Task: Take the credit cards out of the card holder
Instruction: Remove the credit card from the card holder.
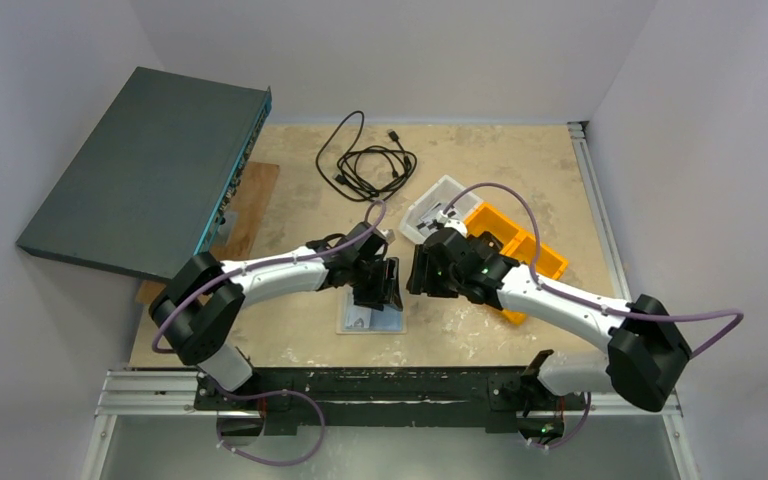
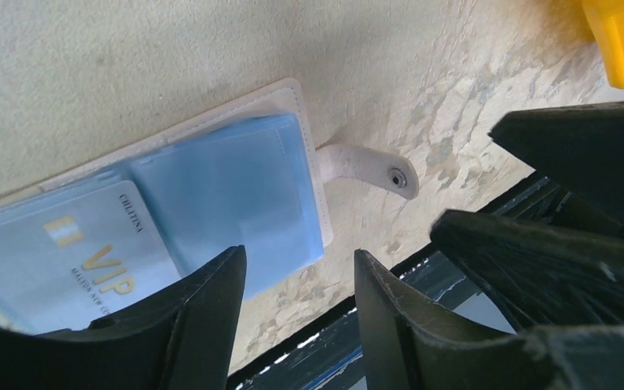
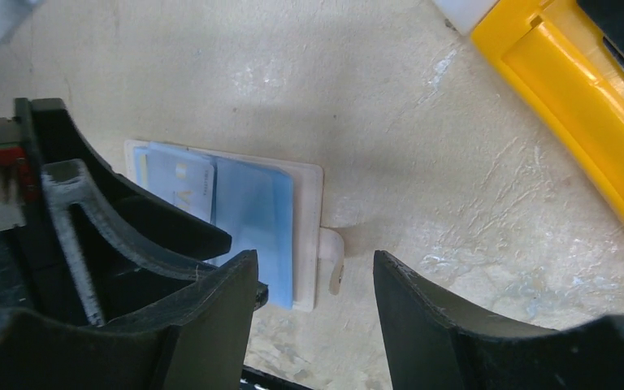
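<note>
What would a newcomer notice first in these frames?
The left gripper and right gripper, both open, face each other at the centre of the beige table, over the cream-beige folding card holder, which lies open with a pale blue VIP card in its sleeve. Next come the bright orange plastic bin just right of them and the large dark grey flat box at far left.

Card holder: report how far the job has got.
Done: the card holder lies open on the table, blue sleeves up. In hand: the left gripper and right gripper hover over it, both open, holding nothing. Left: the VIP card sits in its sleeve; no removed card is in view.
</note>
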Action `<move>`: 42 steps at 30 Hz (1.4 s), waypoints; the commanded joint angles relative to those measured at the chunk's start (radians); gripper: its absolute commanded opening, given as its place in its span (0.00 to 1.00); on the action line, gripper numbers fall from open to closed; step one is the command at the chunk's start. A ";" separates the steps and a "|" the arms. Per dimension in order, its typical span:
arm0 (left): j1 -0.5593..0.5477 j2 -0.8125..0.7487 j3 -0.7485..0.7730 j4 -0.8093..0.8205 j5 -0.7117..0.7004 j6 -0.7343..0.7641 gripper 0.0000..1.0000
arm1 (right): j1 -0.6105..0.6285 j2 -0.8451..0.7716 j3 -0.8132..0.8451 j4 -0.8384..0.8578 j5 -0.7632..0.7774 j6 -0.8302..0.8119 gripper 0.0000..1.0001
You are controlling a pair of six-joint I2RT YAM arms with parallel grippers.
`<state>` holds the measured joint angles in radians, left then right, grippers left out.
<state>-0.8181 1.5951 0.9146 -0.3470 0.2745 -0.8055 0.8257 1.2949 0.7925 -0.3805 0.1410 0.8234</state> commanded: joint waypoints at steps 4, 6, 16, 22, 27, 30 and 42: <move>-0.007 0.086 0.053 0.013 -0.001 -0.032 0.52 | -0.008 -0.040 0.000 -0.007 0.025 0.018 0.54; -0.006 0.095 0.056 0.010 -0.002 -0.037 0.52 | -0.008 -0.033 0.003 0.006 0.001 0.018 0.54; 0.064 -0.138 0.037 -0.177 -0.155 0.011 0.54 | -0.003 0.025 0.004 0.142 -0.130 0.025 0.48; 0.176 -0.219 -0.062 -0.209 -0.167 0.054 0.43 | 0.035 0.150 0.044 0.290 -0.280 0.056 0.38; 0.192 -0.204 -0.085 -0.182 -0.145 0.072 0.27 | 0.043 0.293 0.071 0.400 -0.368 0.082 0.34; 0.192 -0.183 -0.096 -0.164 -0.147 0.066 0.17 | 0.042 0.349 0.083 0.424 -0.381 0.079 0.31; 0.192 -0.115 -0.135 -0.091 -0.150 0.066 0.03 | 0.038 0.435 0.041 0.493 -0.402 0.101 0.29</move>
<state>-0.6285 1.4593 0.7952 -0.4969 0.1257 -0.7559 0.8677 1.7161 0.8356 0.0505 -0.2390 0.9100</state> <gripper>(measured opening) 0.045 0.295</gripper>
